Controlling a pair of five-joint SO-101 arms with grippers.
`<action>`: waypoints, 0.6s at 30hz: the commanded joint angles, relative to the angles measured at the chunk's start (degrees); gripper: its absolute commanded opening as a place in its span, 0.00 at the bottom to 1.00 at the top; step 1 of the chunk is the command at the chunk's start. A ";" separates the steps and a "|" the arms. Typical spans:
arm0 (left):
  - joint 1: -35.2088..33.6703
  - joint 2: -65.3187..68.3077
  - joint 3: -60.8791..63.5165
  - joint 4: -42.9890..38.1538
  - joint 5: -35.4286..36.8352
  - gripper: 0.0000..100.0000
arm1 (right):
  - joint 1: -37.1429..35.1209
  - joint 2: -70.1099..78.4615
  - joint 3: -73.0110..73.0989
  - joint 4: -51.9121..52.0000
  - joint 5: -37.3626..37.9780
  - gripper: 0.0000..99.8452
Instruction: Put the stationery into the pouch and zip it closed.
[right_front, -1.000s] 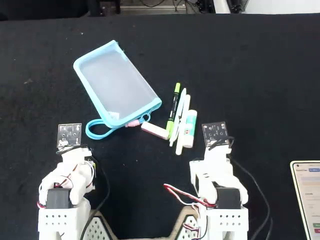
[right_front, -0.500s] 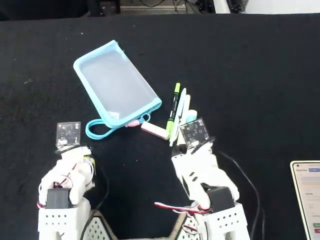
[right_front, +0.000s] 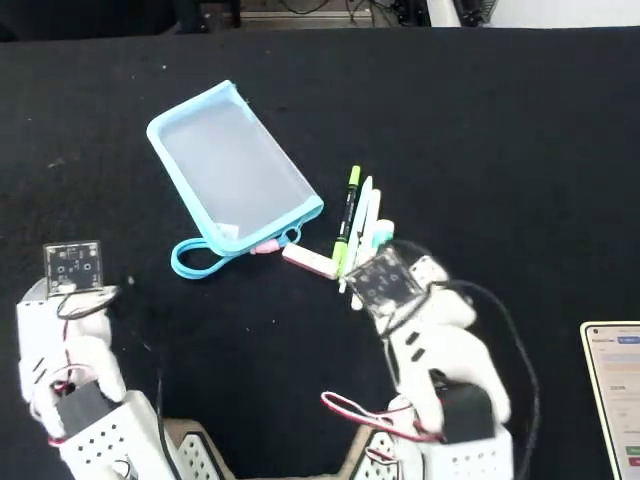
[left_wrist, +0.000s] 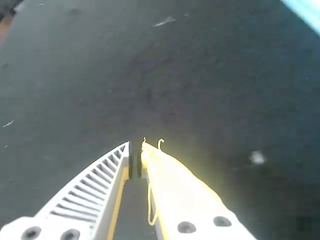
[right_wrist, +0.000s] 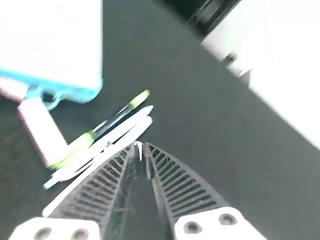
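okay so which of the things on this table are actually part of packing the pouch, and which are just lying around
Part of the job:
- blue-edged pouch
- green pen
- white pens
- small white block beside the pouch's corner

Just lying about:
- device with a lit screen, at the right edge of the high view, well away from the stationery

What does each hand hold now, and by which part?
Nothing. The left hand and the right hand are both shut and empty.
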 joint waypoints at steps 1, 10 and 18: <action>-5.85 -0.53 -5.14 -0.44 -2.37 0.05 | 3.08 -3.30 -15.08 3.69 0.70 0.01; -11.12 -0.44 -25.27 10.37 2.29 0.06 | 10.64 -0.31 -32.57 12.40 0.79 0.01; -3.91 -0.44 -37.67 37.10 2.20 0.06 | 14.33 20.35 -45.14 24.88 0.44 0.01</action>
